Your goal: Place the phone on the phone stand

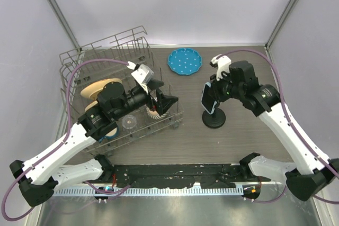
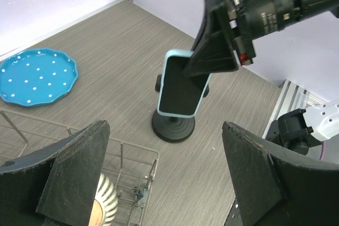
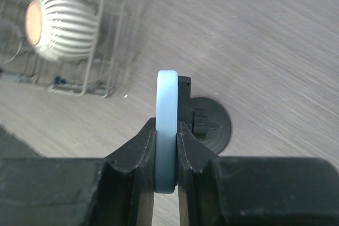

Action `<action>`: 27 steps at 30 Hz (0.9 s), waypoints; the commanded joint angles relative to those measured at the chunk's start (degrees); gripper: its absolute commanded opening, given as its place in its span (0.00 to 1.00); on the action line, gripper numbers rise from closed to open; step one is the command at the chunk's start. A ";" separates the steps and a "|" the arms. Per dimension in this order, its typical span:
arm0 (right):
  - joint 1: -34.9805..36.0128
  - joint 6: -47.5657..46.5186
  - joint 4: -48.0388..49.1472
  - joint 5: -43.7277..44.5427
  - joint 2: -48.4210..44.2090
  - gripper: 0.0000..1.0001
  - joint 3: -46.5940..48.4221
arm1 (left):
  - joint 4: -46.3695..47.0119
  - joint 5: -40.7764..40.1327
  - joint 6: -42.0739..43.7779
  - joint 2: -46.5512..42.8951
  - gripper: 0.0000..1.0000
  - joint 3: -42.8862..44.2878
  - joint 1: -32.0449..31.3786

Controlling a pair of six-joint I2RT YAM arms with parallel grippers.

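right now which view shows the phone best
Left wrist: the phone faces it, black screen and blue rim clear, gripped by the right pincer. Top external shows it small; right wrist shows only its blue edge.

Robotics lab test cell. Plain white panel walls [image 1: 175, 3] box in a wood-grain tabletop [image 1: 243, 141], with aluminium frame posts [image 1: 57, 11] at 11 and 1 o'clock. Black mounting rail [image 1: 175, 172] at 6 o'clock carries two robot arms [image 1: 291, 136], purple cables [image 1: 283, 86] looping. Household props: wire dish rack [image 1: 106, 51] at 10 o'clock, blue dotted plate [image 1: 185, 61] at 12.
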 commanded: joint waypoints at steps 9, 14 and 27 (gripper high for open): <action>0.36 -18.40 -8.29 -23.08 2.09 0.01 3.69 | 0.34 -1.80 2.16 -1.13 0.91 0.11 -1.89; 0.36 -16.83 -6.62 -15.27 -0.02 0.31 1.40 | 0.26 -2.15 2.34 -0.95 0.91 0.11 -2.51; 0.45 10.67 -6.36 11.37 -5.46 0.81 0.60 | 0.34 -2.59 2.69 -0.51 0.90 -0.15 -3.12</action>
